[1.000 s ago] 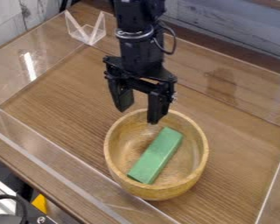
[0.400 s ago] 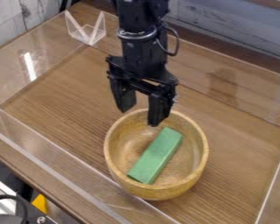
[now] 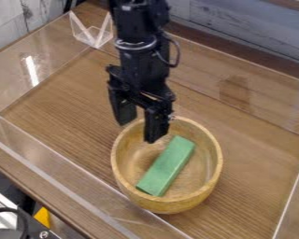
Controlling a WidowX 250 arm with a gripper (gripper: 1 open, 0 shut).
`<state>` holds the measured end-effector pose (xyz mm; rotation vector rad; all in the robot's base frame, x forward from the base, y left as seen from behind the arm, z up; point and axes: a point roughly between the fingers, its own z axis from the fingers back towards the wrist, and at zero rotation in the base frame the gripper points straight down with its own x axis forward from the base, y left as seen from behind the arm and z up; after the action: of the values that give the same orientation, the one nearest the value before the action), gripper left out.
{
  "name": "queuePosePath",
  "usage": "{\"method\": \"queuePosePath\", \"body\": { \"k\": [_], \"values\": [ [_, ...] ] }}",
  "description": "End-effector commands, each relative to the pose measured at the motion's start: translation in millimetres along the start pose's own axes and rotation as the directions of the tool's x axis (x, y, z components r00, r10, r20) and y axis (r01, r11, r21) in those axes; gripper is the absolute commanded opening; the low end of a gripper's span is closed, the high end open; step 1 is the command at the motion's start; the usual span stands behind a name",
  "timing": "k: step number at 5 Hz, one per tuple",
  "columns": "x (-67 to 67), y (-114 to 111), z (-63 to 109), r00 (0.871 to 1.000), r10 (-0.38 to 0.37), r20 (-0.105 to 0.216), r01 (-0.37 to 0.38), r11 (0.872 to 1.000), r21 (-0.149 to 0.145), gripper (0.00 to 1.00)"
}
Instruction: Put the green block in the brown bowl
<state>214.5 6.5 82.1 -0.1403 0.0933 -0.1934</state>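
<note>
The gripper's jaws (image 3: 141, 119) stand wide with nothing between them, presumably since the release is done; the green block (image 3: 167, 166) lies slantwise inside the light wooden bowl (image 3: 215, 161), whose wall should keep it from sliding out.

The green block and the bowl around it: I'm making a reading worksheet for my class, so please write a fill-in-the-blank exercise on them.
1. The block in the bowl is coloured ____.
2. The block lies ____ the bowl, not beside it.
3. Seen from above, the rim of the bowl is ____ in shape, unlike the long block.
4. The arm above the table is mostly ____ in colour.

Missing words: green; inside; round; black.
</note>
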Motion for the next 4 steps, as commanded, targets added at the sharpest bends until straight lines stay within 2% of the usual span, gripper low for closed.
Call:
{"method": "queuePosePath", "body": {
  "k": [1, 2, 4],
  "values": [
    [-5.7, -1.6, 14.1, 0.999, -0.031, 0.043, 0.03, 0.999, 0.017, 1.0],
    [-13.3, -4.5, 18.0, 0.998, -0.047, 0.04, 0.047, 0.999, 0.014, 1.0],
    [-5.2, -0.7, 1.4, 0.998, -0.042, 0.041, 0.042, 0.999, 0.011, 1.0]
  ]
}}
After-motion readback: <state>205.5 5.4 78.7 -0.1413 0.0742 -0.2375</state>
